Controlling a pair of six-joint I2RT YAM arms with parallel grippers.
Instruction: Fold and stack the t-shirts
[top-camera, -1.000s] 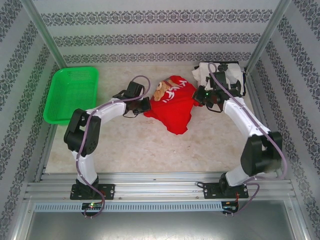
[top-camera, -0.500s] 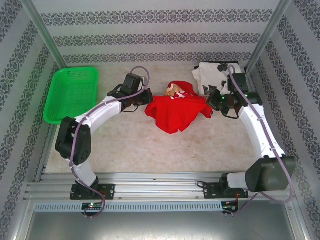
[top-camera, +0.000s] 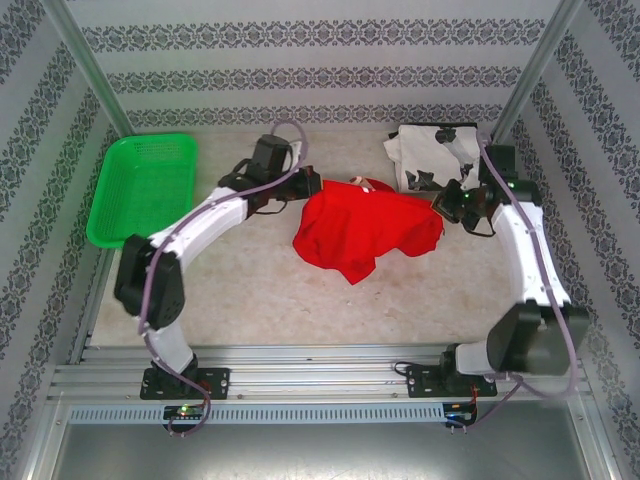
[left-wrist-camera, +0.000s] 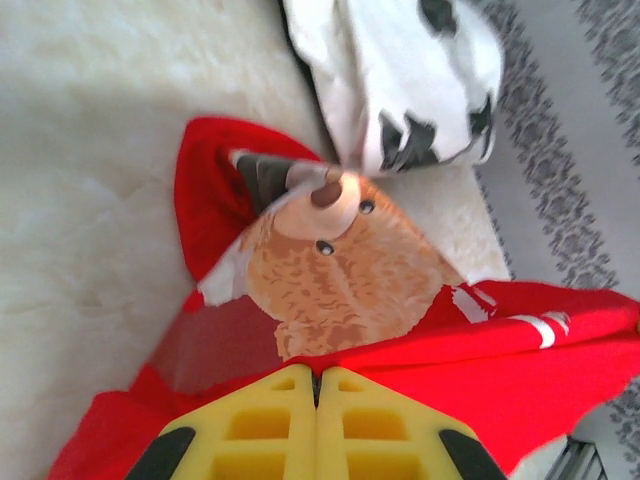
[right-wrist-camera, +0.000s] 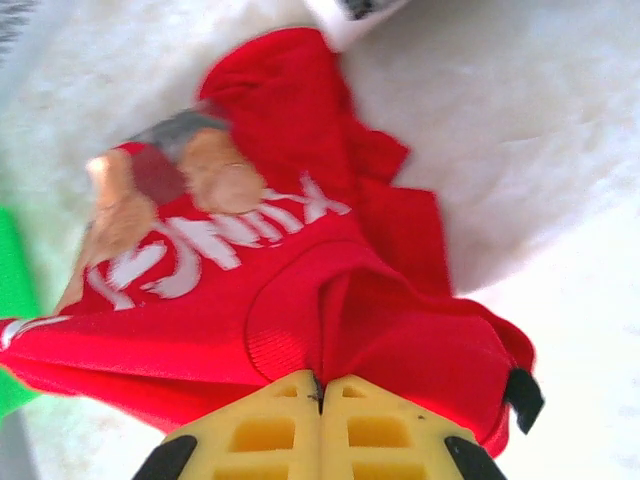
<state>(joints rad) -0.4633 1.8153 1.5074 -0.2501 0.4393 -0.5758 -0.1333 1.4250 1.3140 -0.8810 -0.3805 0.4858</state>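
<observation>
**A pale surface (top-camera: 260, 290) inside patterned walls, a red shirt (top-camera: 360, 230) held between two arms**

The surface is cream and mottled, closed in by grey-and-white patterned walls (top-camera: 300, 60) with metal posts (top-camera: 85, 60) at the far corners. A green basket (top-camera: 140, 190) sits at the left edge of the overhead view, well apart from the cloth.

The red shirt hangs in the middle of that view, spread wide between the arms. Its lower part sags toward the near side in a loose point. Whether that part rests on the surface cannot be told. The left pincer (top-camera: 308, 186) is closed on the shirt's upper left edge, and the right pincer (top-camera: 442, 204) is closed on its upper right edge.

A white shirt (top-camera: 425, 150) with black blotches lies folded in the upper right corner, just behind the right arm's wrist.

In the left wrist view, the yellow fingers (left-wrist-camera: 250, 430) at the bottom press together over a red fold. A brown bear print (left-wrist-camera: 330, 280) shows beyond it, and the white shirt is at the top.

In the right wrist view, the yellow fingers (right-wrist-camera: 260, 430) pinch a gathered red seam. White lettering (right-wrist-camera: 230, 240) runs across the cloth above them.
</observation>
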